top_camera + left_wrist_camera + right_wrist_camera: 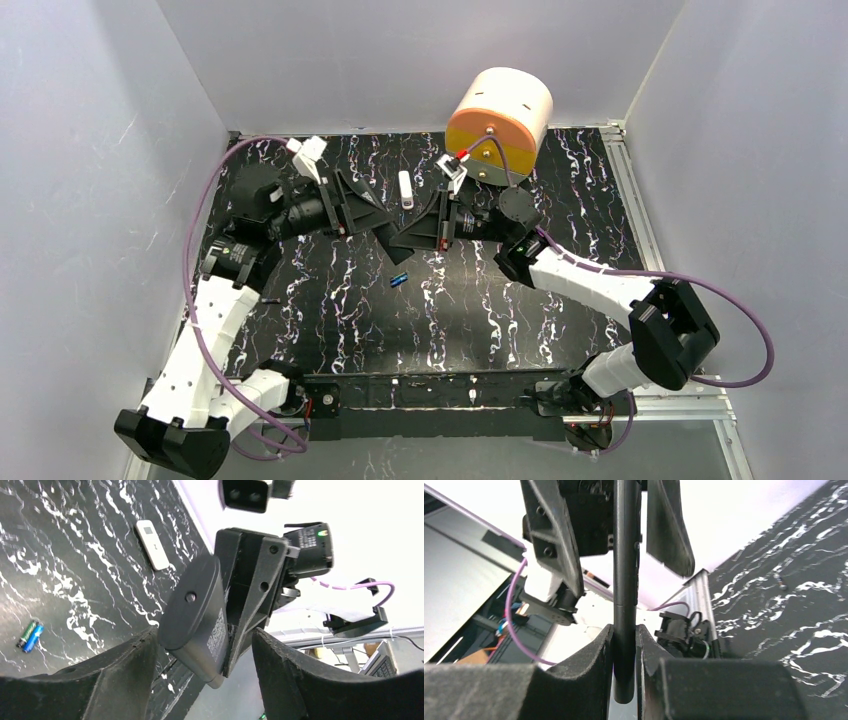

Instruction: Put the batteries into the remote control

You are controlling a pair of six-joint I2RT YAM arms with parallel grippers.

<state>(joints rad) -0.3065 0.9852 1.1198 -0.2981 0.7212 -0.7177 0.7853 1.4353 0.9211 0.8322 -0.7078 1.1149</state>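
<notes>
The remote control (192,615) is held above the middle of the bench (480,330), grasped across its flat faces by the right end effector (625,635). The left end effector (200,642) is released around it. It is judged light, rigid and slippery, best gripped near one end. The batteries (399,279) lie nearer.

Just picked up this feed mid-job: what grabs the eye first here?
Above the middle of the table, the right hand is clamped on a flat dark grey remote, which sits between the open fingers of the left hand. The two batteries lie side by side on the black marbled table, nearer the arm bases. A big orange-and-cream drum stands at the far edge.
</notes>
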